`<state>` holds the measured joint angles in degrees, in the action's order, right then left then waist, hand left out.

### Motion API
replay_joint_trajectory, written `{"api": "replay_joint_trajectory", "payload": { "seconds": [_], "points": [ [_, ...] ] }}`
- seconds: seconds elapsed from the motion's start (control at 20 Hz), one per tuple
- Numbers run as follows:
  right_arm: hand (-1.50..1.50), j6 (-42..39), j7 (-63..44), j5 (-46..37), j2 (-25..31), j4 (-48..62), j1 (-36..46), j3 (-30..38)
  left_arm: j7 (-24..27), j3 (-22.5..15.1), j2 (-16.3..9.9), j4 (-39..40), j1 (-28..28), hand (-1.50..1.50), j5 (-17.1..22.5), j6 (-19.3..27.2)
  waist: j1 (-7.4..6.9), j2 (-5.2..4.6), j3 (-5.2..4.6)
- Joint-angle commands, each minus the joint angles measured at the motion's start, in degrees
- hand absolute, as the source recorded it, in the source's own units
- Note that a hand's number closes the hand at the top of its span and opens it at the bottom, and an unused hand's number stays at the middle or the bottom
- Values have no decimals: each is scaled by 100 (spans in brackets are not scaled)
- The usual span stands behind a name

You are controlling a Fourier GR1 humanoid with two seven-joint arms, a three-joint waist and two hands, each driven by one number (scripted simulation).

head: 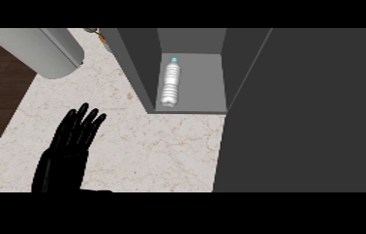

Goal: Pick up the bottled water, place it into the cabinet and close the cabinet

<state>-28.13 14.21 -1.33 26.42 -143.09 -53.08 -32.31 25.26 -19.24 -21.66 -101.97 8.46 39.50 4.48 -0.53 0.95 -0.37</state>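
Observation:
A clear water bottle (170, 85) with a light blue cap lies on its side on the shelf floor inside the open grey cabinet (193, 105), cap pointing to the back. The dark cabinet door (293, 112) fills the right part of the view and stands swung out toward me. My left hand (71, 136) rests open at the lower left over the marble counter, fingers straight and pointing up, well apart from the cabinet. No right hand shows anywhere.
A large grey cylinder (46, 51) lies at the upper left, partly over the counter's edge. Dark wooden floor (13, 83) shows beyond the counter's left edge. Small brownish objects (99, 34) peek out behind the cabinet's left wall.

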Motion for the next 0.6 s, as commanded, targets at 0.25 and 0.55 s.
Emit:
{"api": "replay_joint_trajectory", "payload": {
  "seconds": [0.25,0.55],
  "points": [
    [150,-189,-846,-1103,440,-1018,786,-1014,-22,595,-545,-333,622,-150,562,-550,-200,32,-46],
    [150,330,-1071,-481,-74,-547,926,-1685,-83,952,-962,-489,988,-150,932,-1060,-402,-44,-45]
  ]
}}
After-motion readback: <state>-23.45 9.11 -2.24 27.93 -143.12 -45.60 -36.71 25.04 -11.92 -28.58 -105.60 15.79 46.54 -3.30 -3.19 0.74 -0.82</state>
